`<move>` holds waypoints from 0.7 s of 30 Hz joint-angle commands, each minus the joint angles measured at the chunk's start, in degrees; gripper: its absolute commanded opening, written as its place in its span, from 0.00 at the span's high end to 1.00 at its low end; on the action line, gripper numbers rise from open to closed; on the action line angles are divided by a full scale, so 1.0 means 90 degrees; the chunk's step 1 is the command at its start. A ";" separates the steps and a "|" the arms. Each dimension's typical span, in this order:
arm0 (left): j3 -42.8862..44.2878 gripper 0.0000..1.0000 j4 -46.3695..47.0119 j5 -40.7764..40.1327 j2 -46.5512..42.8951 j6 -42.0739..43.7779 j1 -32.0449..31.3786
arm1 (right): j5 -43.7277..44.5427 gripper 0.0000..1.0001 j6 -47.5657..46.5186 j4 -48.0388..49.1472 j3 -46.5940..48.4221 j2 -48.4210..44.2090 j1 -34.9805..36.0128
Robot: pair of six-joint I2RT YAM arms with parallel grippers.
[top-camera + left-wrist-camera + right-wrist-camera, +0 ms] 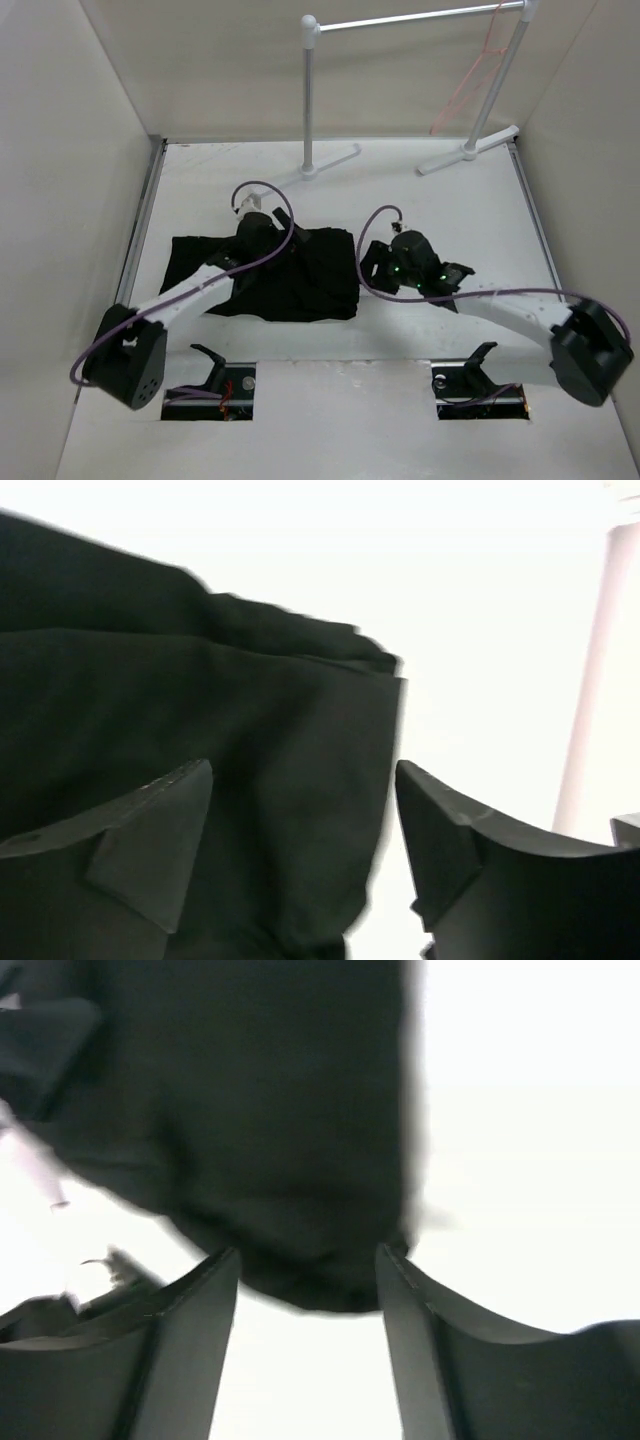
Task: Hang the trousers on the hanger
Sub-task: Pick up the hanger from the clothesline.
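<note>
The black trousers (310,280) lie folded flat on the white desk (440,210), left of centre in the top view. The pink-orange wire hanger (470,80) hangs on the white tube rack (309,100) at the upper right, well apart from them. The left tool (302,770) is spread wide across an edge of the trousers, with one finger over the fabric and the other over bare desk. The right tool (308,1250) is likewise spread, with a rounded edge of the cloth just beyond its fingertips, though I cannot tell whether it touches.
</note>
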 commanded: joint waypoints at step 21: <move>0.3370 0.72 -0.3563 -0.1997 -0.0070 0.1980 -0.1883 | 0.0280 0.30 -0.2301 -0.2185 0.8048 0.2410 -0.4737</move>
